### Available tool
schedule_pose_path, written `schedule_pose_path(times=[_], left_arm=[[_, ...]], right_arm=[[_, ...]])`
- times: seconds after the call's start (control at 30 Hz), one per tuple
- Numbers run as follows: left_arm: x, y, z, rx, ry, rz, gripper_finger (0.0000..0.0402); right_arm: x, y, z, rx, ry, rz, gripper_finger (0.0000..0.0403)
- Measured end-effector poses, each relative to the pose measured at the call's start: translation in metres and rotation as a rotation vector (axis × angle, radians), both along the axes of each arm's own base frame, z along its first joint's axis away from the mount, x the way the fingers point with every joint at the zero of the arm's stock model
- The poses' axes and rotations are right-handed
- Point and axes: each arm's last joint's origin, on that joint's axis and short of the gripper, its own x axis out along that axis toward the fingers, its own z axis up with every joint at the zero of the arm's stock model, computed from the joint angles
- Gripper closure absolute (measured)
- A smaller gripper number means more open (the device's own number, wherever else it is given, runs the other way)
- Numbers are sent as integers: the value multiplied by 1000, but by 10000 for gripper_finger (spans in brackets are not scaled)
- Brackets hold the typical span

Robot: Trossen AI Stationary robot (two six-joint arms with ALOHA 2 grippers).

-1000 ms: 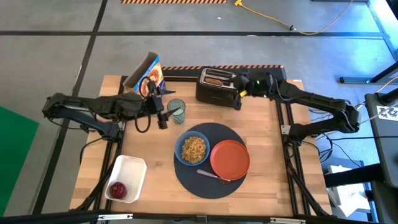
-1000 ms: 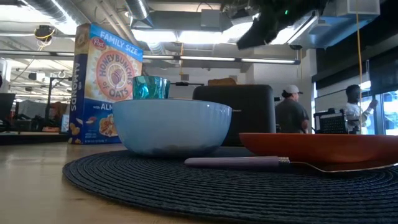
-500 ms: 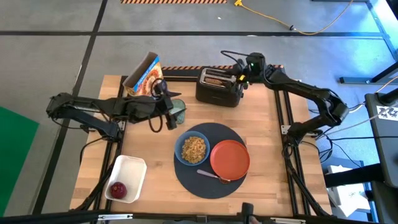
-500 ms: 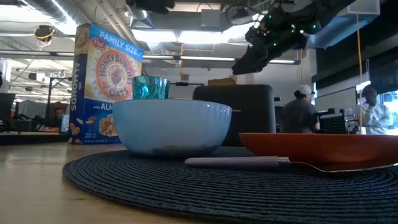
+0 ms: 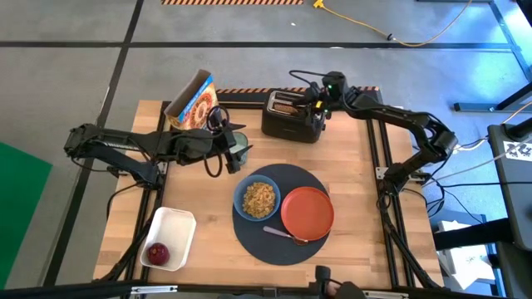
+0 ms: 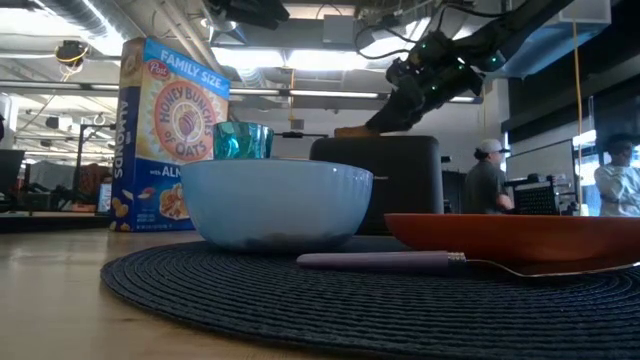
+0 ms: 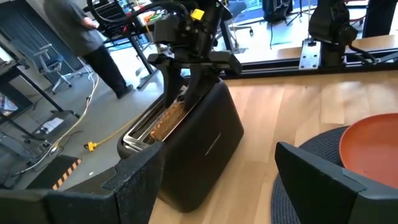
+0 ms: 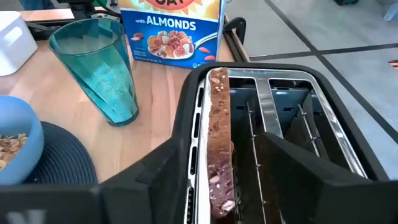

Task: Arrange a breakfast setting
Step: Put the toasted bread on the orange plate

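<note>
The right gripper [image 8: 233, 180] hung over the black toaster [image 5: 291, 118], fingers open around the brown toast slice [image 8: 219, 137] to lift it. The left gripper [image 7: 214, 180], fingers open, waited beside the toaster.

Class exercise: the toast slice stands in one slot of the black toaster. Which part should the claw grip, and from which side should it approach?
Grip the toast slice by its exposed top edge, coming straight down from above. It stands on edge in the toaster, so the slot walls hide its faces; only the top rim shows. The fingers should probably straddle its thin width. The right claw is above the toaster, fingers open.
</note>
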Motion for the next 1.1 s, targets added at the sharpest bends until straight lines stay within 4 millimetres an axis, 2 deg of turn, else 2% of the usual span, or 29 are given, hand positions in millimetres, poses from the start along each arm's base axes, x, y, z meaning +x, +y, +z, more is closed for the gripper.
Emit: schedule_pose_path(times=[0.43, 0.73, 0.83, 0.93, 1.1], left_arm=[[-1, 13, 0, -4, -3, 54, 100], [-1, 23, 0, -7, -3, 93, 100], [-2, 26, 0, -25, -14, 103, 100], [2, 29, -4, -40, -4, 95, 100], [23, 39, -21, -35, 49, 58, 100]], right_arm=[[5, -6, -8, -9, 4, -25, 289], [5, -6, -8, 1, 2, -30, 377], [5, -5, -7, 0, 1, -30, 395], [2, -2, 4, -16, -24, -23, 396], [-9, 9, 47, -65, -121, 22, 389]])
